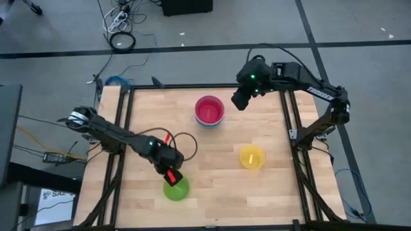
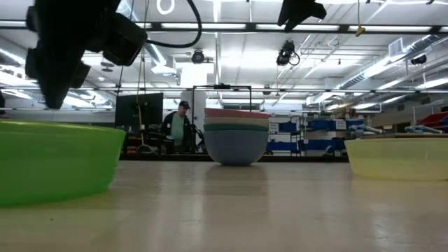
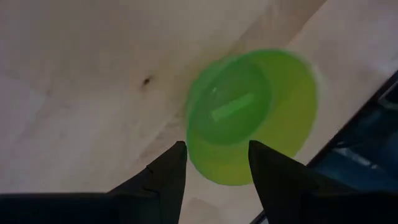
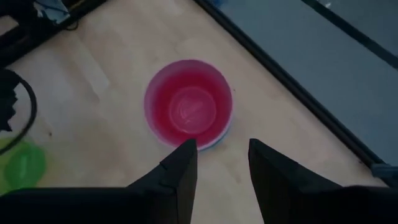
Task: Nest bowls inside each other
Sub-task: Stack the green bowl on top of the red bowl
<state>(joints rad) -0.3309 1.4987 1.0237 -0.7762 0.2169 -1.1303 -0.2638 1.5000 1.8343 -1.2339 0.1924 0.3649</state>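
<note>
A stack of nested bowls (image 1: 209,110) stands at the table's far middle, pink-red inside on top and blue at the bottom (image 2: 236,136). A yellow bowl (image 1: 252,157) sits alone right of centre. A lime green bowl (image 1: 176,189) sits upright near the front edge. My left gripper (image 3: 216,163) hangs open just over the green bowl (image 3: 252,115), its fingers above the bowl's rim, touching nothing. My right gripper (image 4: 222,155) is open, high above the table, right of the stack (image 4: 188,106).
Bare wood lies between the three bowl spots. Black frame rails (image 1: 125,128) run along the table's left and right sides. In the low view a person (image 2: 178,126) stands far behind the table in the room.
</note>
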